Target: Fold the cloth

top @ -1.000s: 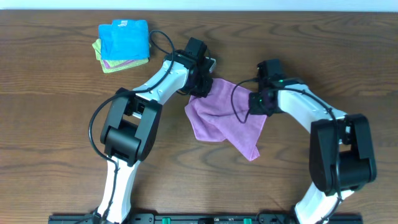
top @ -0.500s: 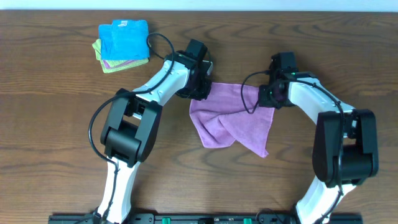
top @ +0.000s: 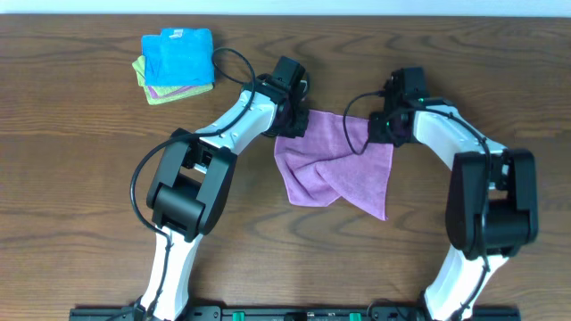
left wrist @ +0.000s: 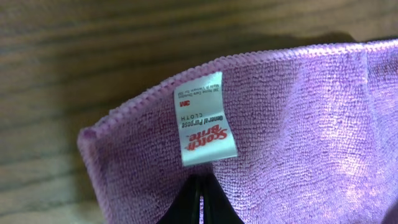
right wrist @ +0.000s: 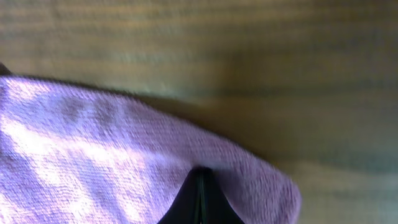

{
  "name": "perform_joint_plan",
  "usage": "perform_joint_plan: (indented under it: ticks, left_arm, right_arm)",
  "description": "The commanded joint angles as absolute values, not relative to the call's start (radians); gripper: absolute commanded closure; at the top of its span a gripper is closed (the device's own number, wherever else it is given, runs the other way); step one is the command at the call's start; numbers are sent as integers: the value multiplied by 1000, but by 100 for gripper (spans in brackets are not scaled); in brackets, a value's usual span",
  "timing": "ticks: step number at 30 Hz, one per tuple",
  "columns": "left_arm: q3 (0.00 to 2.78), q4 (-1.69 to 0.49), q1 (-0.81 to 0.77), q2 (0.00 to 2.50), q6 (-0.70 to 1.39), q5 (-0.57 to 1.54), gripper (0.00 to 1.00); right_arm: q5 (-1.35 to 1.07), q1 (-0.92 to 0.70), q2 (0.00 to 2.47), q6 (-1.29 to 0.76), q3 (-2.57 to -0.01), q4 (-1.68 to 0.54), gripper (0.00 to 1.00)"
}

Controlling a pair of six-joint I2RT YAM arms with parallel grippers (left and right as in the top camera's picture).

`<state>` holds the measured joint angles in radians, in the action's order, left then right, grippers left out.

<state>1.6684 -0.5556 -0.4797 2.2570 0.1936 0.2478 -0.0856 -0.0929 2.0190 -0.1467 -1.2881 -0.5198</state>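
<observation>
3 folded cloths (top: 177, 55) stacked well apart from the cloth (top: 335, 169).

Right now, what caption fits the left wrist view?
Left fingers, shut, pinch the purple Scotch-Brite cloth just below its white tag, wooden table behind.

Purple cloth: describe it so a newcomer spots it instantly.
On the wooden table, look at the middle. The purple cloth is there, its far corners pinched by the left pincer and right pincer. Unlike the folded stack far left, it is rumpled, with a white tag.
</observation>
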Motion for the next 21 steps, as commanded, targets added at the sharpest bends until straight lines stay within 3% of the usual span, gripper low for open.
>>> perform_joint_plan:
  ticks: [1,21]
  left_arm:
    - [1652,-527,-468,2266,210,181,94]
    - [1654,-402,-380,2266,217,221,94]
  right_arm:
    - [-110,-99,2081,-126,-1366,-536,99]
    - [-107,-99,2211,-114,-1595,-610,99]
